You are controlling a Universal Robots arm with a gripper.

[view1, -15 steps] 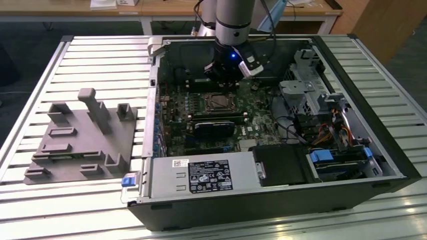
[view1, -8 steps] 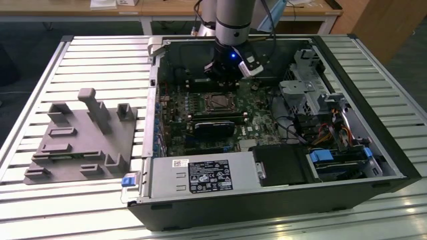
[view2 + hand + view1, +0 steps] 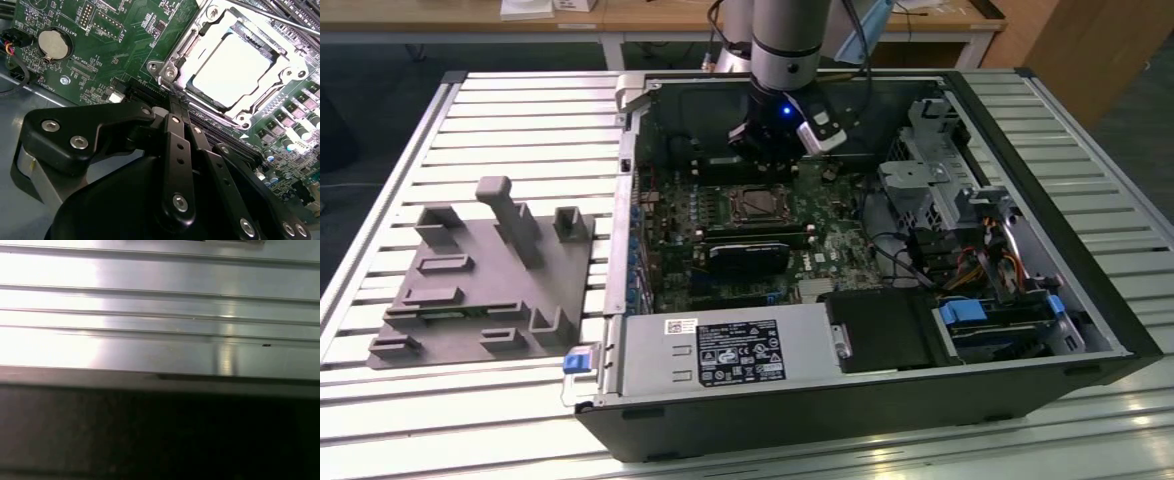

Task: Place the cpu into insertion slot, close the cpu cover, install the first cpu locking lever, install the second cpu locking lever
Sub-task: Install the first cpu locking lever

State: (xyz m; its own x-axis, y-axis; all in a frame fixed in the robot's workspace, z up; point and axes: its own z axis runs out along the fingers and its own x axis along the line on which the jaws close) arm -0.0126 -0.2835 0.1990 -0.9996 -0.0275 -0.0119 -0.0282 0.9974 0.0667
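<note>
In the second wrist view the cpu (image 3: 231, 70), with its pale silver top, lies flat in the insertion slot (image 3: 754, 204) on the green board. The cpu cover (image 3: 186, 49), a bright metal frame, lies down around the chip. A thin metal rod (image 3: 280, 18), seemingly a locking lever, runs along the far side of the frame. My gripper (image 3: 173, 100) has its black fingers (image 3: 176, 145) pressed together with nothing between them, and their tips sit at one corner of the cover. In the exterior view my gripper (image 3: 774, 150) hangs inside the case just behind the socket.
The open computer case (image 3: 1067, 300) lies on a slatted aluminium table (image 3: 520, 110). A black card (image 3: 750, 258) and the power-supply box (image 3: 720, 355) sit in front of the socket. Drive cages and cables (image 3: 961, 230) fill the exterior view's right. A grey fixture (image 3: 480, 270) stands at its left.
</note>
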